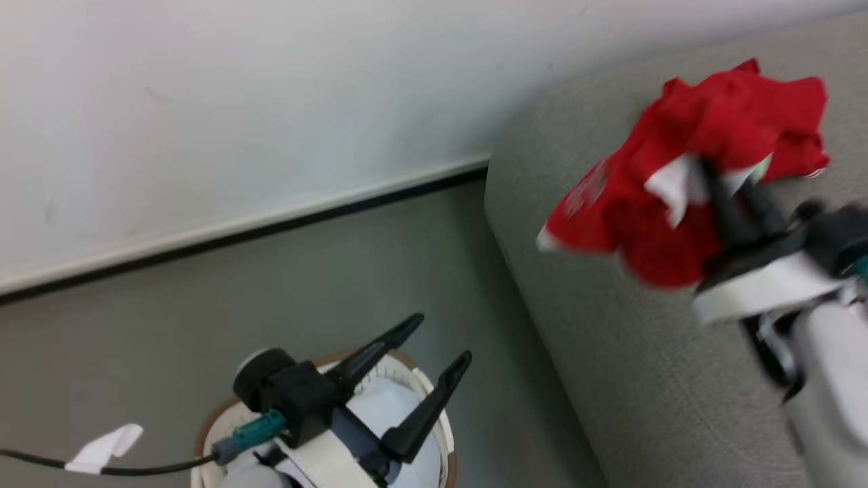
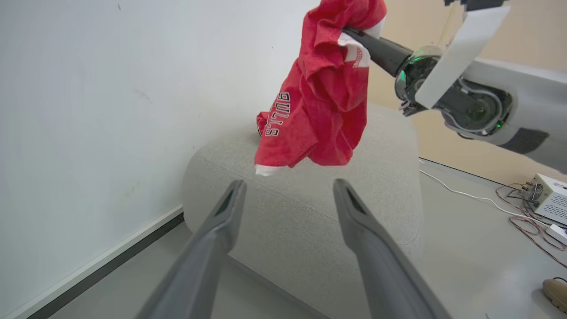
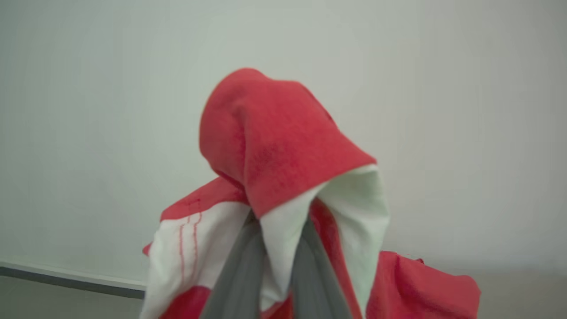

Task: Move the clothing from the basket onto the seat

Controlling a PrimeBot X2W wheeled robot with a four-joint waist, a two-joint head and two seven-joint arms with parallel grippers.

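Evidently soft and light, the clothing droops below the right pincer clamped on its bunched fold; left pincer gapes empty.

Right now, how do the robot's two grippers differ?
The left gripper is open and empty; the right gripper is shut on the red clothing. The left gripper hovers over the basket; the right gripper is above the grey seat. Both have two long dark fingers.

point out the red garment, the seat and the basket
red garment (image 2: 325,102), left wrist view, its hanging red body
seat (image 2: 292,230), left wrist view, its grey upholstery
basket (image 1: 209,420), head view, its brown rim's left side
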